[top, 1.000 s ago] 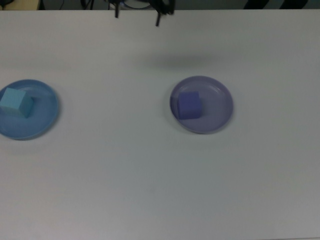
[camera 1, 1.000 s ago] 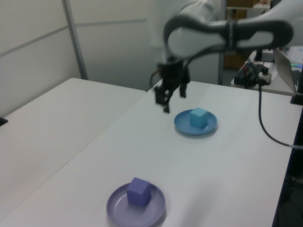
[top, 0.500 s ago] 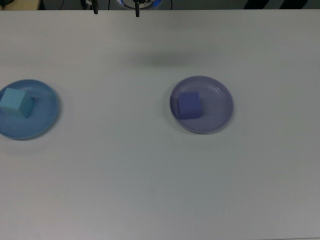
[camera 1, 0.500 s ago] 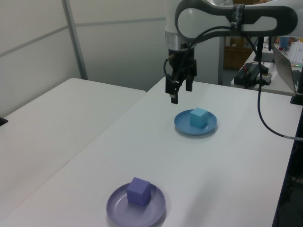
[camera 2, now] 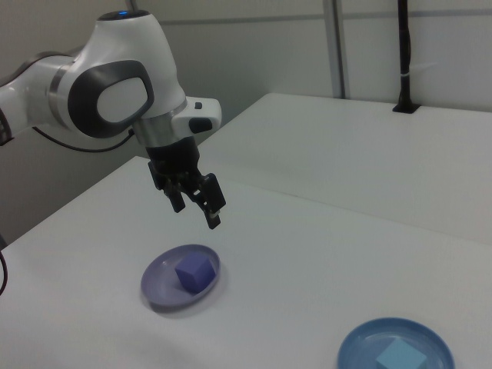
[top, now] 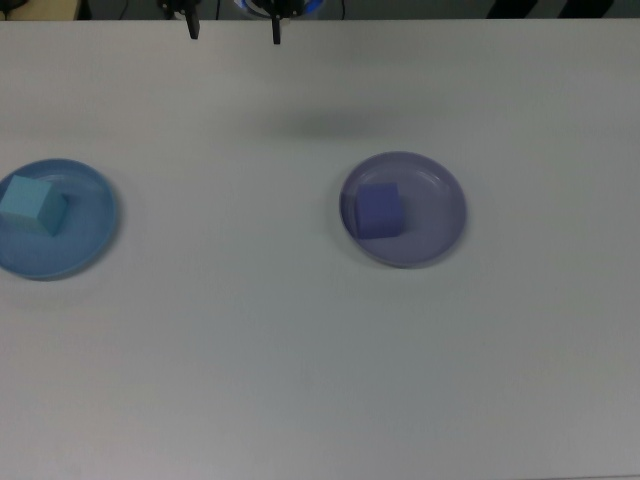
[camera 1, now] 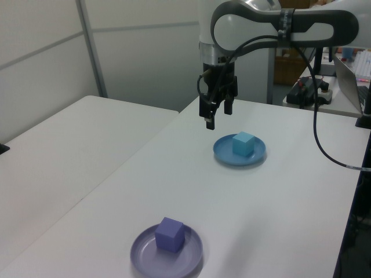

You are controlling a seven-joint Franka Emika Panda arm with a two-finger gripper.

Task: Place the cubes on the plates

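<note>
You have both cubes sitting in dishes on the white table (top: 300, 330). The sky-blue plate (top: 85, 235) lies at the table's left edge in the top view, partly cut off by the picture's border, and the light cyan cube (top: 32, 204) rests inside it, set toward the left and far part of the dish and turned a little askew. The lavender plate (top: 430, 215) lies near the middle of the table in the top view, well apart from the blue one, and the indigo cube (top: 380, 210) sits inside it, close against the rim on the top view's left. In the left view you see the same pairing: the cyan cube (camera 1: 243, 143) on the blue plate (camera 1: 225, 153) farther off, the indigo cube (camera 1: 169, 234) on the lavender plate (camera 1: 142, 255) near the table's front edge. The gripper (camera 1: 217, 113) hangs in the air above the table with nothing between its fingers, which stand apart; in the top view only the two dark fingertips (top: 193, 28) poke in at the far edge. A second white table (camera 1: 52, 156) stands alongside in the left view, a narrow seam between the two. A black cable (camera 1: 324, 150) droops from the arm past the table's right edge in the left view. Nothing lies on the bare tabletop between the two plates.
</note>
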